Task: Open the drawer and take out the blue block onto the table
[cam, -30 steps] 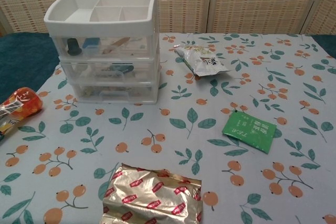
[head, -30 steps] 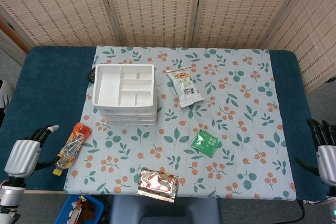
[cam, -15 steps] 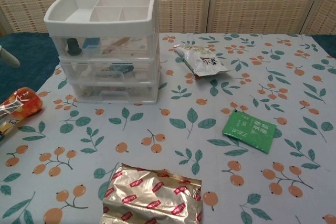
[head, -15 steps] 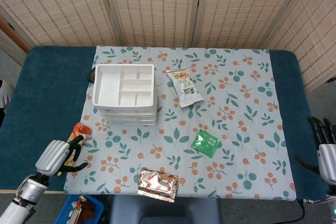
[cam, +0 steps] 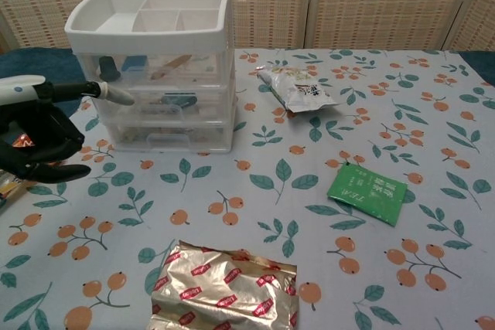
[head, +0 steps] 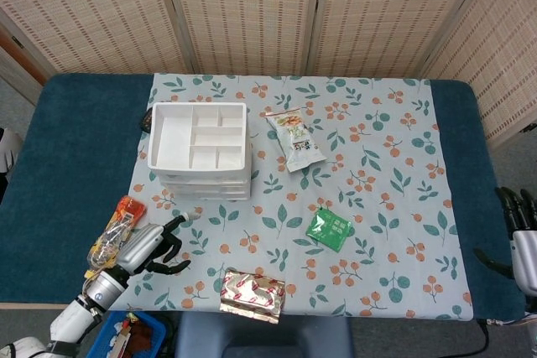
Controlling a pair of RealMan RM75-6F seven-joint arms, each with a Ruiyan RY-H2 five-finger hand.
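You're working over a dark blue table (head: 71, 148) spread with a pale cloth (head: 377, 165) printed in leaves and orange berries, with woven cane screens (head: 243, 10) behind it. Toward the cloth's left rear stands the white drawer unit (head: 200, 150), all drawers pushed in; through the clear front of the top drawer (cam: 162, 66) you can just make out something blue, probably the blue block (cam: 134, 61), though the plastic blurs it. Right of the unit lies a snack packet (head: 294, 138), nearer you a green sachet (head: 328, 230) and a foil packet (head: 252, 295), cut off by the chest view's lower edge. Your left hand (cam: 39, 130) hovers in front and left of the unit, fingers spread and holding nothing, partly hiding an orange packet (head: 116, 228). Your right hand (head: 523, 245) is cropped at the far right edge; its state cannot be told.
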